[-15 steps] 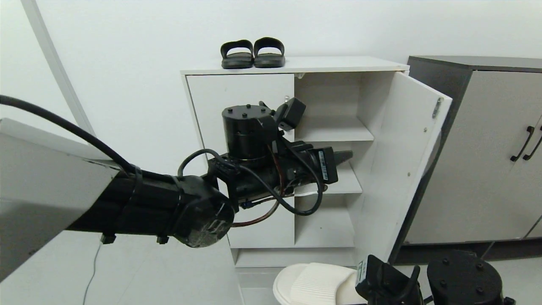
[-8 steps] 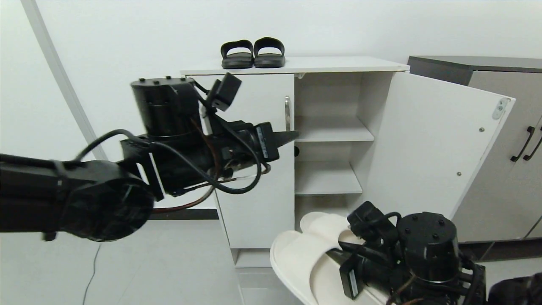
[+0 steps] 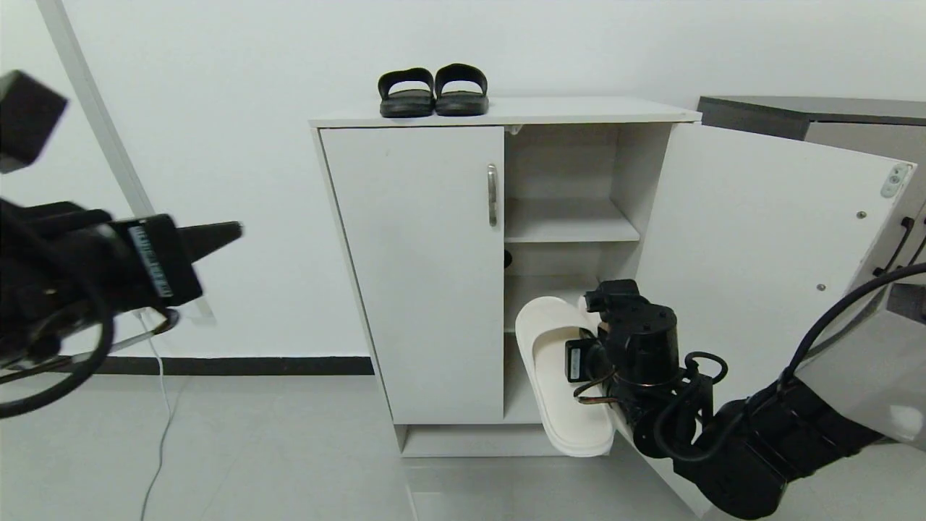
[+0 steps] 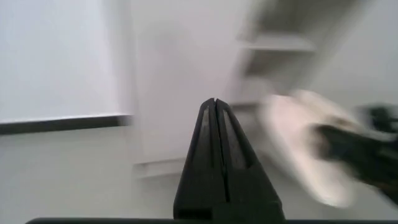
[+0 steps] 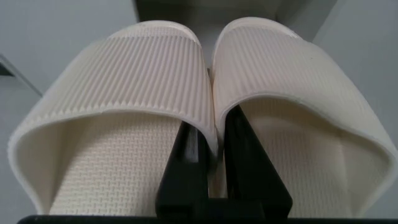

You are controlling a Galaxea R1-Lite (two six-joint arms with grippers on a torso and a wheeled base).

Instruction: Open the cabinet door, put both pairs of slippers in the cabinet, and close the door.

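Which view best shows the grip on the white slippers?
Right wrist view: the right gripper pinches the white slippers by their adjoining straps. Head view shows them partly hidden, at the cabinet; left wrist view, blurred.

The white cabinet stands on the grey floor, its open shelves just beyond the right gripper. A pair of black slippers sits on its top, well above and left of that gripper.
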